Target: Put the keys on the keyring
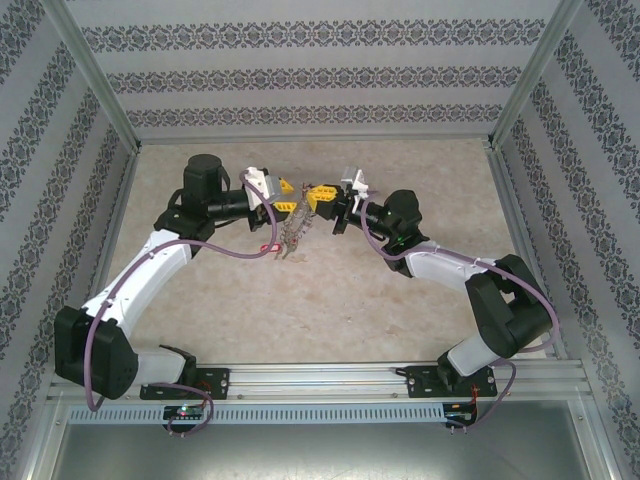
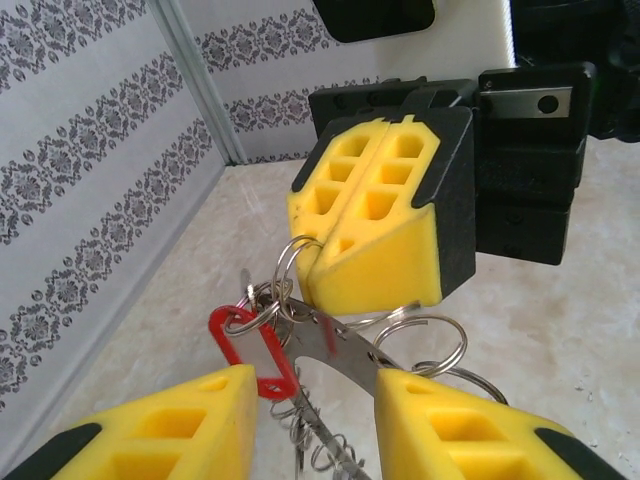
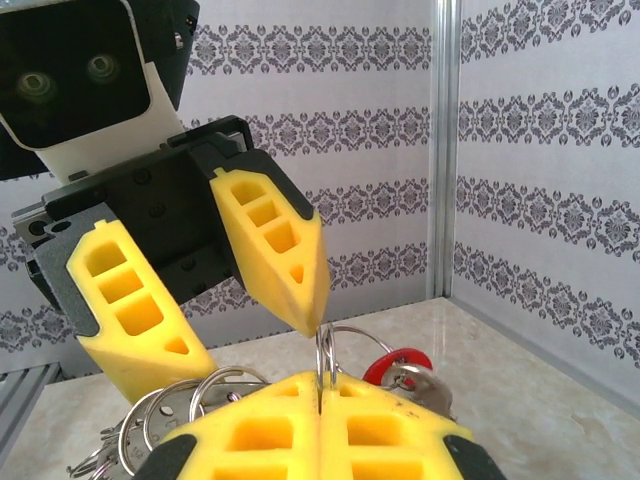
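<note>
Two arms faced each other above the middle of the beige marbled tabletop (image 1: 340, 310), grippers nearly tip to tip. Right gripper (image 1: 322, 198) clenched: its yellow pads (image 2: 400, 220) pressed flat together, pinching a thin silvery metal keyring (image 2: 283, 262) at their lower corner. From the right wrist, the wire loop stood straight out of the seam between those pads. Keyring held up off the table, with a tangle of further silver rings (image 2: 432, 345) hanging from it. Overhead, the tangle drooped toward the tabletop; contact could not be judged.

Left gripper (image 2: 315, 425) released: yellow fingers (image 3: 140, 310) spread apart, clamping nothing, one fingertip just beside the top of the pinched loop. Tangle sat in the gap between them.

Small silver keys with red plastic heads (image 3: 393, 362) hung among the rings, just beside the right gripper's pads. One red head hung clear of the left fingers; a ring passed through it.

Patterned grey-and-white walls (image 1: 320, 75) enclosed the table on three sides.
</note>
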